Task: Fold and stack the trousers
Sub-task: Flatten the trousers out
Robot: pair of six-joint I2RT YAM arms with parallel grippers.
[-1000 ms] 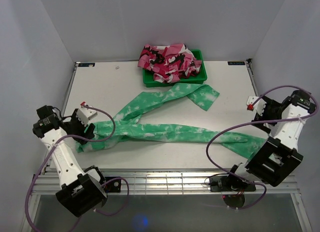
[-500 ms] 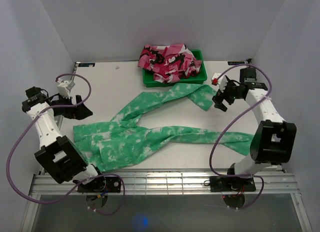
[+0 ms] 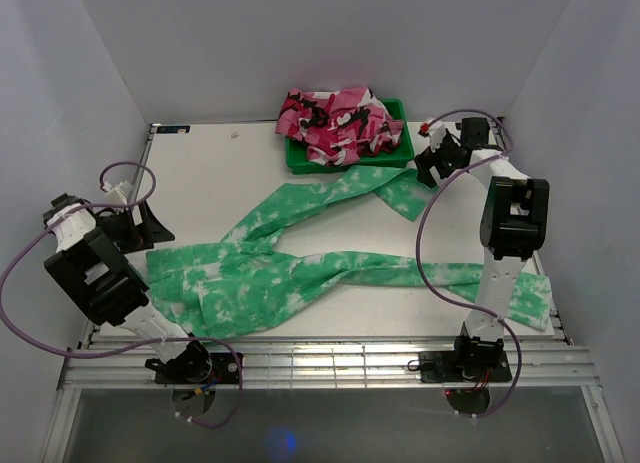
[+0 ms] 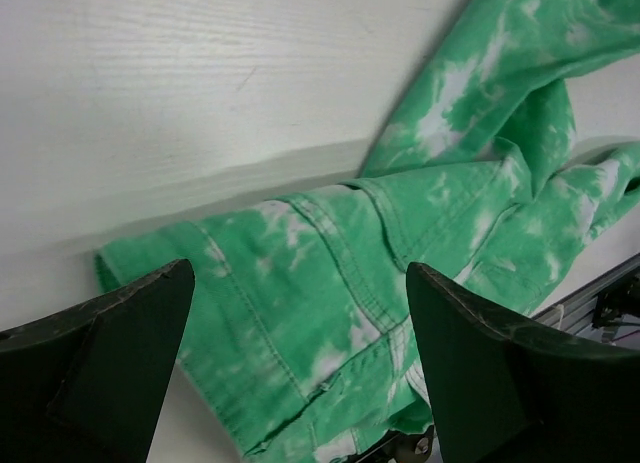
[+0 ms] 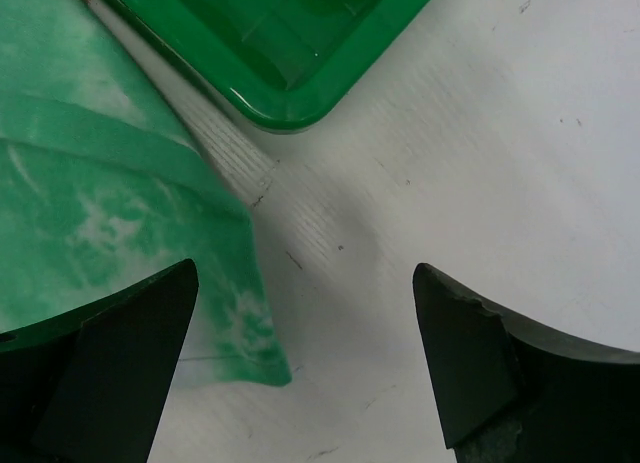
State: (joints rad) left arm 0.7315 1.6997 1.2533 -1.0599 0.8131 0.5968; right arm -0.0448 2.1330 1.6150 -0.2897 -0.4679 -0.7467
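Observation:
The trousers (image 3: pixel 300 268), bright green with white blotches, lie spread flat on the white table (image 3: pixel 200 163). The waist is at the front left, one leg runs up towards the bin, and the other runs to the front right. My left gripper (image 3: pixel 152 225) is open and empty just left of the waist. In the left wrist view the waist (image 4: pixel 330 283) lies below the open gripper (image 4: pixel 300 383). My right gripper (image 3: pixel 430 169) is open and empty by the upper leg's end. In the right wrist view that leg end (image 5: pixel 110 203) lies beside the left finger of the gripper (image 5: pixel 305 368).
A green bin (image 3: pixel 400 155) at the back centre holds a pink camouflage cloth (image 3: pixel 340 118). Its corner shows in the right wrist view (image 5: pixel 290 73). White walls close in the table on three sides. A slatted rail (image 3: pixel 320 363) runs along the front edge.
Both arms have swung away from the front. The left gripper opened wider and moved a little near the left edge. The right went down beside the bin. The waist now lies spread out.

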